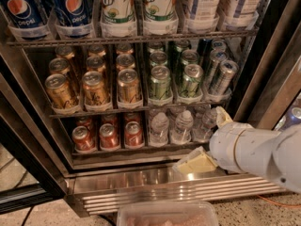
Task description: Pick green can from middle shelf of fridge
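None of the pick had been accomplished at the moment inspected; you should log the task as at its approach stage. Nearest the camera, a clear plastic tub (167, 214) sat at the bottom edge of the view over a speckled floor (42, 215). Behind it ran the ribbed base grille (141, 194) of the fridge (117, 177), stainless. Your gripper (200, 139) hung low at the right, just above that grille and in front of the bottom rack. Its jaws were spread wide with nothing between them, one pale finger (195, 163) pointing left over the sill and the other raised beside the water bottles (181, 126). It touched no can and sat below the level it needed. Red cans (109, 135) shared the bottom rack with the water bottles. One level up and further in, the green can (160, 83) stood upright at the front of its lane on the middle shelf (108, 110), seated in its front stop. More green cans stood behind it and in the lane to its right, with gold-amber cans (94, 88) to the left and slim silver-blue cans (221, 76) at the far right. Large cans (115, 8) filled the rack above. In my judgement, what was left for you was to raise the gripper, reach in, close on the can and draw it out.
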Controlling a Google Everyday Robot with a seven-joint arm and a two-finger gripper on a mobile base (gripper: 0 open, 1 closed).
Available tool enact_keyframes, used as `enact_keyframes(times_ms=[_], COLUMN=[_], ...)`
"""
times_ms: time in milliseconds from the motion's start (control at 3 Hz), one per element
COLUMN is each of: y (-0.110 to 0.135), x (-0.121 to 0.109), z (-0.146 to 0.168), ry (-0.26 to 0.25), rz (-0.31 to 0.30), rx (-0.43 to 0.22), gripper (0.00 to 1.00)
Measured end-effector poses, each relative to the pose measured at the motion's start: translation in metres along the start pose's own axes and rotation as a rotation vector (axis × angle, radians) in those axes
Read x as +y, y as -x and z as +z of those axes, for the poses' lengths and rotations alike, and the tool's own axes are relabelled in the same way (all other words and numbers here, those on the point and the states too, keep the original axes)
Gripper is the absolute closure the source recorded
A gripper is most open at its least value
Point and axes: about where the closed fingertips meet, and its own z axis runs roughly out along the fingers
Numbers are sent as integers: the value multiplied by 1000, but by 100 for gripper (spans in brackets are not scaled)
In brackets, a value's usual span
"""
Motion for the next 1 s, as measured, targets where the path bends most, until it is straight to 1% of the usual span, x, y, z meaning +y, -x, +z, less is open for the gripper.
enact_keyframes(times_ms=[333, 667, 1000], y=[12, 31, 38], x=[-7, -31, -67], z=[13, 18, 16], ry=[-101, -226, -361], rz=[103, 164, 181], rx=[-85, -177, -252], gripper=[0, 0, 0])
